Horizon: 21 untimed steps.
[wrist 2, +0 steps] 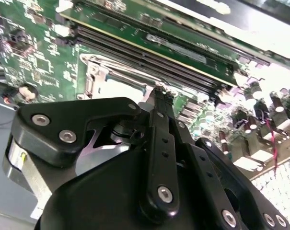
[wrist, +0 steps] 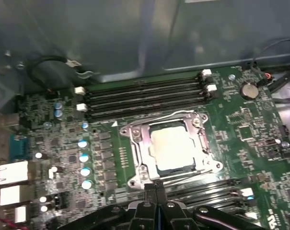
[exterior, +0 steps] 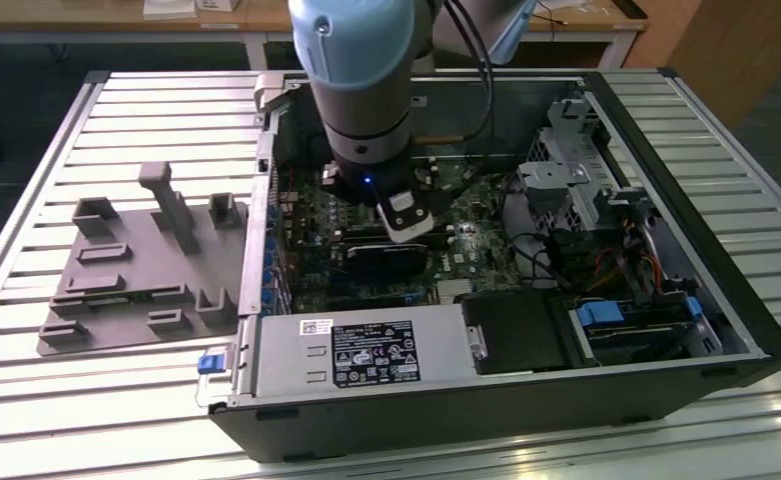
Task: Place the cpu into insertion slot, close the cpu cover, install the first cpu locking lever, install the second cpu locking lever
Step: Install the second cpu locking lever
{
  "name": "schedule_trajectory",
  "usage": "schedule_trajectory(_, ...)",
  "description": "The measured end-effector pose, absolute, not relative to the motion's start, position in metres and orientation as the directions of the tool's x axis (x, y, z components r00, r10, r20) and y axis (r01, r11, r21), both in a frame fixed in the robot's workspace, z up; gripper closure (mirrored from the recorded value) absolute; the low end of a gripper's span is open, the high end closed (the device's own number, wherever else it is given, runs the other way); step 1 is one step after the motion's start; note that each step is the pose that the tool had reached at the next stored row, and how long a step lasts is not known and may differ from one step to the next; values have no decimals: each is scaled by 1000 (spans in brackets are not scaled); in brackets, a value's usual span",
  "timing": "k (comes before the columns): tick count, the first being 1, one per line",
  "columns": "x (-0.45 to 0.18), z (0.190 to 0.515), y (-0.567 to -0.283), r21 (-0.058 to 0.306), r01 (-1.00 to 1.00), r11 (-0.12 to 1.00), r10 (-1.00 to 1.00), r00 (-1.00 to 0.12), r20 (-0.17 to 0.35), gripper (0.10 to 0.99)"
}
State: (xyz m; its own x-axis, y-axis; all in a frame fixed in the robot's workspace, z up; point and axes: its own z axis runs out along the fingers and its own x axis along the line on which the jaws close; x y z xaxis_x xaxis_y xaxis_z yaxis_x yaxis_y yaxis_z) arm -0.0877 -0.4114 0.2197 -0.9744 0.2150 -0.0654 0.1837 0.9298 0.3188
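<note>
The arm had its gripper [wrist: 155, 188] down inside the open computer case [exterior: 710, 300], hovering just beside the near edge of the insertion slot [wrist: 169, 148]. In both wrist views the two black fingers [wrist 2: 160, 103] were pressed together tip to tip, nothing between them, so the claw was closed and empty.

The cpu [wrist: 172, 147] sat in the socket, pale metal top up, near the middle of the green motherboard [wrist: 63, 120]. The cpu cover [wrist: 137, 151] lay down flat around it, its silver frame ringing the chip on all sides. Whether the locking levers along the frame's edges were latched, I could not tell.

In the second wrist view the fingertips sat right at the corner of the socket frame [wrist 2: 94, 76], with the memory slots [wrist 2: 149, 57] just beyond.

The risks, as I judged them: those closed tips were very close to the frame, and a slight sideways drift would have put them on the cover or the chip lid instead of a lever, pressing on the socket below. A thin lever could also have slipped off the narrow tips under spring load and snapped back. The row of capacitors [wrist: 85, 163] and the memory slots [wrist: 145, 98] flanked the socket closely, leaving little room for a wide sweep
</note>
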Motion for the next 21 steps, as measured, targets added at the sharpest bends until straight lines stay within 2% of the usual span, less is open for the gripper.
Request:
schedule_trajectory(7,-76,220,-408,286,186,940,215,-974,-73,984)
schedule_trajectory(21,-64,220,-380,240,187,953,212,-974,-83,984)
